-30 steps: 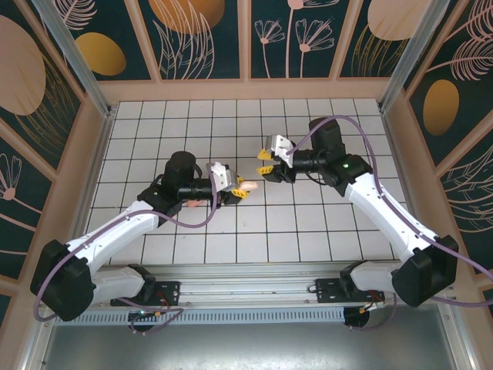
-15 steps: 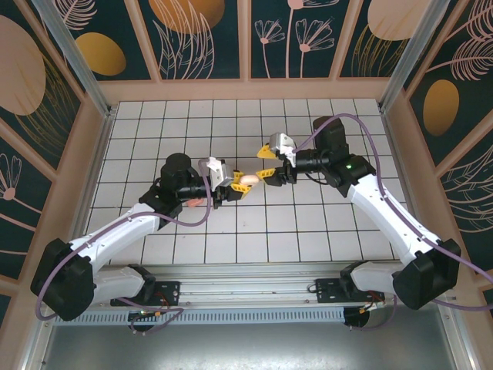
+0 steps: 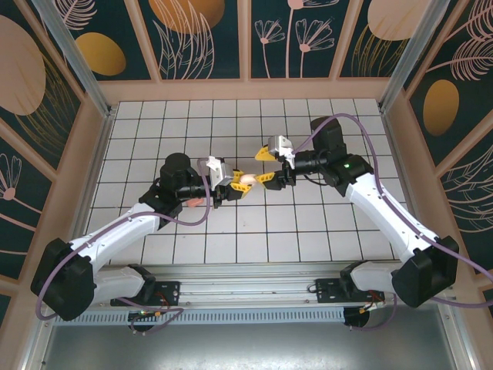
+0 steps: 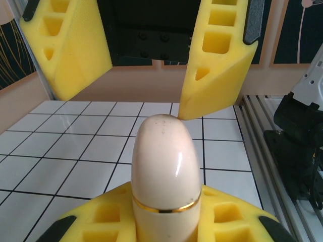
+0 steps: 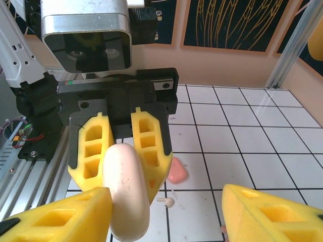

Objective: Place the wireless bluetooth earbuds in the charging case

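Two arms meet mid-air: left fingers point(image 5: 146, 146) clamp cream capsule point(image 4: 163, 171), right fingers point(image 4: 217, 60) spread open around its tip. Risk: mistimed handover drops capsule onto bench point(image 3: 308, 216) near salmon-pink object point(image 5: 176, 172).

White tiled floor point(image 3: 308, 223), teal wall panels point(image 3: 206, 54) with botanical prints, peach framing point(image 3: 246, 89), aluminium corner posts point(image 3: 73, 58), even light

Readable text: none.
Glossy cream oval shell with gold band point(image 4: 162, 166): plain, no lettering.
Salmon-pink object: no print to be seen.
Silver metal wrist block point(image 5: 86, 35): scratched, no legible mark.
Dark wall panels point(image 3: 204, 38): leaf and flower drawings, no words.
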`<state>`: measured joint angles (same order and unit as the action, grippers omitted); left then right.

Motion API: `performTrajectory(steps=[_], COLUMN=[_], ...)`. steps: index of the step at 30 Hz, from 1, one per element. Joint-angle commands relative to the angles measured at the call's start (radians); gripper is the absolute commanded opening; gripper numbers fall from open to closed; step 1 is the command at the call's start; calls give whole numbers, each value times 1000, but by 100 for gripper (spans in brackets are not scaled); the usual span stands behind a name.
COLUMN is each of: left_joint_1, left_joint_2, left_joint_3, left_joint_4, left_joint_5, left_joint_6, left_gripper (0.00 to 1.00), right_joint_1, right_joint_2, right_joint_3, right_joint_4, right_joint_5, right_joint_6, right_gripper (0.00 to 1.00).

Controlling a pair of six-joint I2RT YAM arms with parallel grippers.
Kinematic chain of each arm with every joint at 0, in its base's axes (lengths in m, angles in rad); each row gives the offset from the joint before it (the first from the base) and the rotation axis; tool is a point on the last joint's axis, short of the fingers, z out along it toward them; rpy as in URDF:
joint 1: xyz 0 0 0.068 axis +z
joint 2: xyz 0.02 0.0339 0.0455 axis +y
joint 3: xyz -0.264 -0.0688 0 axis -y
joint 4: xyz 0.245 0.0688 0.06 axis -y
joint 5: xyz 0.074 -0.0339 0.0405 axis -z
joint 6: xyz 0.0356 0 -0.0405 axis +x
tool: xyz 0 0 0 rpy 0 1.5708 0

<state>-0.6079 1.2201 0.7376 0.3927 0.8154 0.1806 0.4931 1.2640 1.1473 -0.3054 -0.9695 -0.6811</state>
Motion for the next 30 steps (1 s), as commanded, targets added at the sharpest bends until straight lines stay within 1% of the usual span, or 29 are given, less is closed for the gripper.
performTrajectory(steps=[1, 6, 10, 19, 24, 30], left_joint_1=[2, 2, 3, 3, 2, 2], left_joint_2=[-8, -14, -14, -16, -13, -16], left_joint_3=[7, 5, 12, 22, 32, 37], left_joint_4=[29, 28, 24, -4, -35, -36], left_joint_5=[30, 26, 31, 39, 41, 41], left_joint_6=[-10, -7, -7, 6, 23, 28], left_gripper=[11, 11, 11, 11, 11, 10], right_joint_1=[18, 31, 42, 38, 18, 8], right_joint_2=[17, 18, 23, 49, 48, 56], right_joint_3=[20, 17, 22, 38, 29, 28], right_joint_4=[-3, -11, -11, 34, 104, 122], right_joint_5=[-1, -19, -3, 109, 73, 86], right_joint_6=[-2, -2, -1, 83, 139, 163], right_gripper=[61, 62, 62, 61, 61, 60])
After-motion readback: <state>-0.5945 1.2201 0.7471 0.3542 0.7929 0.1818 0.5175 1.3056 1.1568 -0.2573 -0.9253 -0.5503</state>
